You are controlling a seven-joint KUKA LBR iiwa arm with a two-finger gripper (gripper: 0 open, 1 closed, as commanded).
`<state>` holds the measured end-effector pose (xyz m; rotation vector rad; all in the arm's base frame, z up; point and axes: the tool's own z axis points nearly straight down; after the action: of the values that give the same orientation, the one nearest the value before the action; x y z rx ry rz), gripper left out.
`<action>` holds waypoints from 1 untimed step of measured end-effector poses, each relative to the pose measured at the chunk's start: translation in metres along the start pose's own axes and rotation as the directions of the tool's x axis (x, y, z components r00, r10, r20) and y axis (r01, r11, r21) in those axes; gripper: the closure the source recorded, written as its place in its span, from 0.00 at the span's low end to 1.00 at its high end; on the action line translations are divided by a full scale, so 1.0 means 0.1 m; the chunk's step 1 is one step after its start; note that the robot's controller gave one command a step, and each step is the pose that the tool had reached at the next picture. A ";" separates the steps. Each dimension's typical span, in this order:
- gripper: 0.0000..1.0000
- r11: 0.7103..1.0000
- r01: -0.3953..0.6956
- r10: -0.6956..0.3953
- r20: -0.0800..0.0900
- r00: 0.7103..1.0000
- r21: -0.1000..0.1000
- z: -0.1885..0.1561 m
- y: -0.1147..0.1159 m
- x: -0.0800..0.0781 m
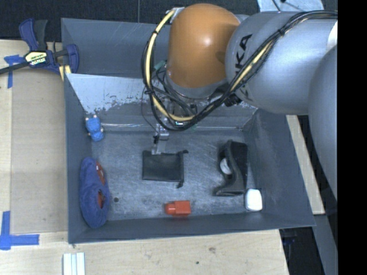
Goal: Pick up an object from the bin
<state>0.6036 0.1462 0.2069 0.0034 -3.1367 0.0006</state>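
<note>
Grey gripper (156,148) of mine hangs low over the middle of the bin, under my orange wrist cover (200,44) and its loop of cables. Open or closed: I cannot tell from this angle.

Directly below its tip: 1 flat black pad (163,167), roughly square, lying on the bin floor at centre. My tip sits at the pad's upper left edge; touching or just above, I cannot tell. Nothing seen held.

Just beyond the pad, toward the near wall: 1 small orange-red block (178,208), apart from it.

Right of the pad: 1 black curved piece (234,169) with a white round part on it, lying along the right side. Just beside its lower end, 1 small white cube (253,200) in the near right corner.

Far left: 1 blue cloth bundle (93,191) with orange spots along the left wall. Above it, 1 small blue-and-white figure (94,127) near the back left corner.

Grey bin (189,229) rim runs all round.
</note>
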 end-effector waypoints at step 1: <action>0.00 1.000 0.015 -0.015 0.001 1.000 0.003 0.51 -0.56 0.23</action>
<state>0.5808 0.0899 0.1562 0.0271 -3.1372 0.0048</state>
